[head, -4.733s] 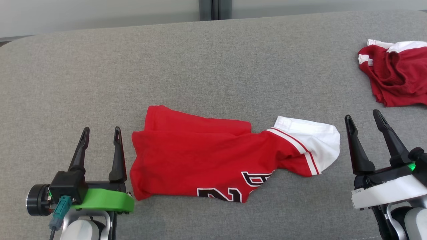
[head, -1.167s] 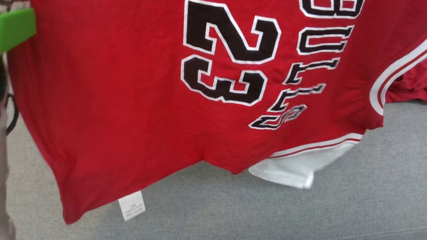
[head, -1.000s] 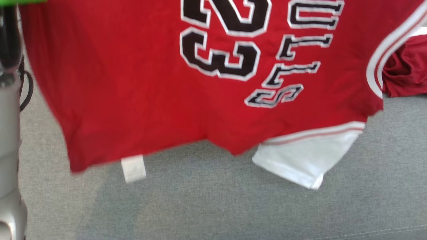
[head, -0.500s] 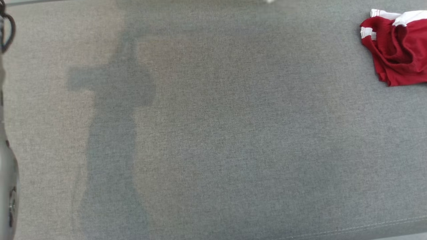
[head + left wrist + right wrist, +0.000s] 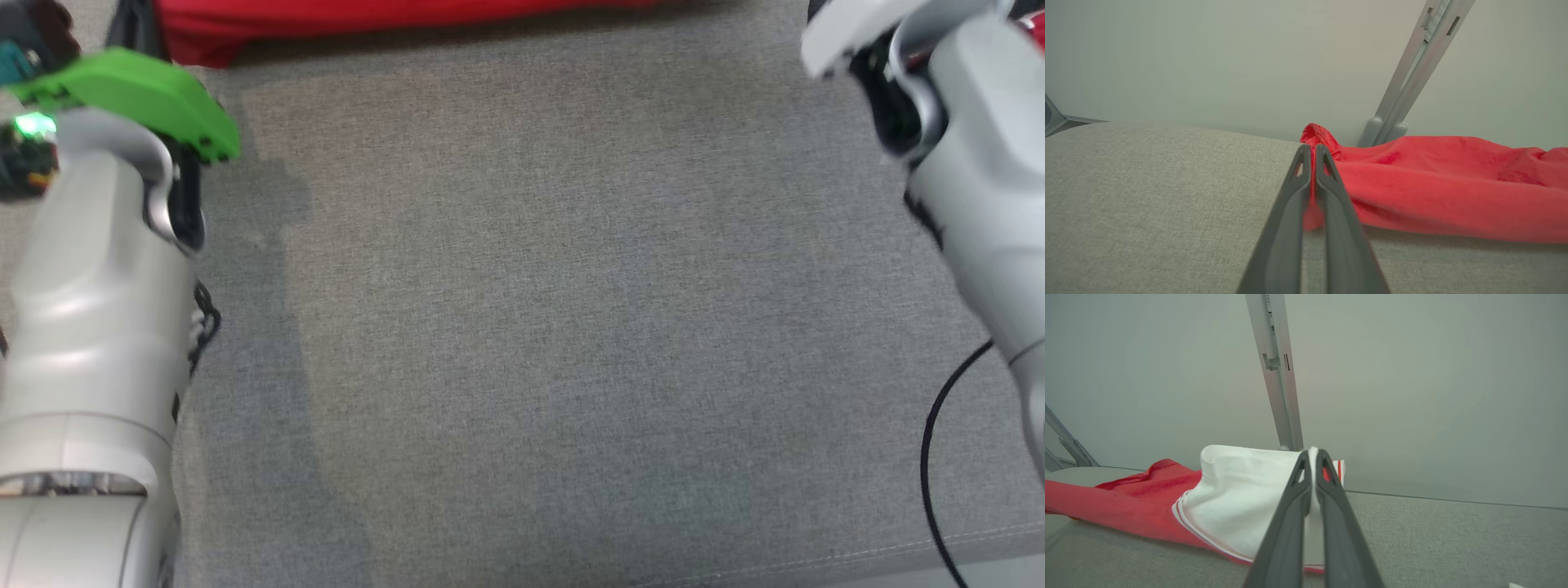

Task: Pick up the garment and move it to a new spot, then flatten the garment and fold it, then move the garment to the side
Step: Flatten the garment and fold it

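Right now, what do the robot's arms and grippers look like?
Both are smooth pale grey shells. The left forearm bears a bright green cover and a green light; the right forearm a white cover and a black cable. The left gripper and right gripper have long, dark grey, tapering, slotted fingers.

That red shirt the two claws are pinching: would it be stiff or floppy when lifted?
Probably floppy: the red shirt sags in soft wrinkled folds between the two grippers. Likely light: the left gripper and right gripper each hold it by a thin pinch of cloth. Lifted, it should drape, not keep shape.
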{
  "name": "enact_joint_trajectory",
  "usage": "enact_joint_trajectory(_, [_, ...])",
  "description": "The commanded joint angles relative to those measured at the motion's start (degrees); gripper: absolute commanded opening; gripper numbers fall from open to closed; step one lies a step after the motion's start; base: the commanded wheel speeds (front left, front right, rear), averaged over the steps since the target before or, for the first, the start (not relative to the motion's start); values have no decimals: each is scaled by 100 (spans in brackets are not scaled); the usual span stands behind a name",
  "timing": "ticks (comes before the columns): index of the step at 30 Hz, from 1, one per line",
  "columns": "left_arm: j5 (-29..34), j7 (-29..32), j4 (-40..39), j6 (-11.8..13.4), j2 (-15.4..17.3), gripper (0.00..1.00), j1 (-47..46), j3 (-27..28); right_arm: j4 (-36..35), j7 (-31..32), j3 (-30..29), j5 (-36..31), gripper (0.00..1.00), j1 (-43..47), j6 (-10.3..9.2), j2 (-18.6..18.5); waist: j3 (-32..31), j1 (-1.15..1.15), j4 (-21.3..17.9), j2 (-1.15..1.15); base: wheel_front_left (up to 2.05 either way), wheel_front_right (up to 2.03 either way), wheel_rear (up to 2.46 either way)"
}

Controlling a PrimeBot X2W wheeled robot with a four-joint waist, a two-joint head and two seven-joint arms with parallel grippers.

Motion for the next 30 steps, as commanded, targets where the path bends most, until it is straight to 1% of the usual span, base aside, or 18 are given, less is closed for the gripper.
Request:
enact_joint_trajectory(1, [-48,-26,0,-47,-21,0,254,81,-15,-74,98,79,0,247,-6,15,43,0,34,0,0,0,0])
enact_joint_trajectory(4, [-94,-27,-226,-157,-33,0,744,257,-223,-140,149,363,0,924,-6,-16,-15,0,71,0,0,0,0])
enact_joint_trajectory(5, [-48,-27,-316,-191,-38,0,917,274,-368,-149,61,422,0,1111,-6,-52,-46,0,91,0,0,0,0])
enact_joint_trajectory(9, [105,-28,-1032,-241,27,0,1873,523,-1241,-152,-408,322,0,2407,-6,-128,-248,0,99,0,0,0,0])
enact_joint_trajectory(10, [151,-28,-1281,-245,26,0,2158,622,-1536,-153,-605,281,0,2795,-5,-138,-315,0,107,0,0,0,0])
enact_joint_trajectory(13, [341,-27,-2004,-280,8,0,3003,815,-2394,-154,-1112,36,0,3875,-6,-123,-504,0,116,0,0,0,0])
enact_joint_trajectory(15, [463,-23,-2420,-274,-1,0,3605,924,-2893,-154,-1295,-174,0,4613,-5,-87,-647,0,97,0,0,0,0])
enact_joint_trajectory(20, [568,-23,-3413,-154,-119,0,4859,1019,-3897,-155,-1864,-484,0,6066,-7,-71,-949,0,146,0,0,0,0])
enact_joint_trajectory(23, [489,195,-4071,-42,-202,0,5613,994,-4448,-109,-2169,-645,0,6872,-7,-65,-1095,0,197,0,0,0,0])
enact_joint_trajectory(27, [389,617,-5131,229,-282,0,6438,1046,-5200,286,-2541,-798,0,7753,-7,53,-1183,0,224,0,0,0,0])
enact_joint_trajectory(30, [406,958,-5869,411,-268,0,6886,1057,-5691,621,-2780,-918,0,8162,-7,162,-1208,0,220,0,0,0,0])
